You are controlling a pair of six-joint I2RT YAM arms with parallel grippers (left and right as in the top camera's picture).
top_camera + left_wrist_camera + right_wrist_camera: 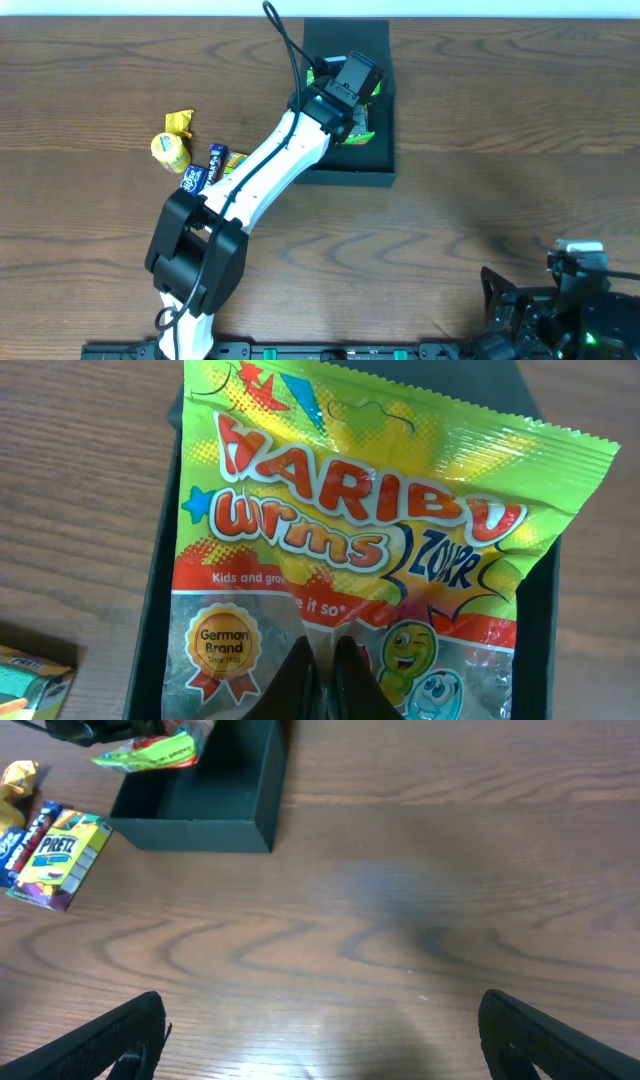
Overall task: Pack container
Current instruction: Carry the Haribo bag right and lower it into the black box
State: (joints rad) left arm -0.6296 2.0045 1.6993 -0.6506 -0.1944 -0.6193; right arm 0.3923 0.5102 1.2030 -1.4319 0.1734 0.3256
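The container (pixel 345 178) is a matte black square box at the table's far centre, lid flap open at its back. My left gripper (pixel 355 112) reaches over it and is shut on a green and yellow Haribo worms packet (pixel 360 132). In the left wrist view the two fingers (pixel 325 660) pinch the packet's (pixel 370 530) clear middle, and it hangs over the box's inside (pixel 160 590). The right wrist view shows the box (pixel 200 820) and packet (pixel 150 752) at far left. My right gripper (pixel 325 1030) is open and empty above bare table at the front right (pixel 497 300).
Loose snacks lie left of the box: a yellow round packet (pixel 172 150), a yellow wrapper (pixel 180 122), blue bars (pixel 205 170) and a Pretz box (pixel 60 855). The left arm's white link crosses from the front left to the box.
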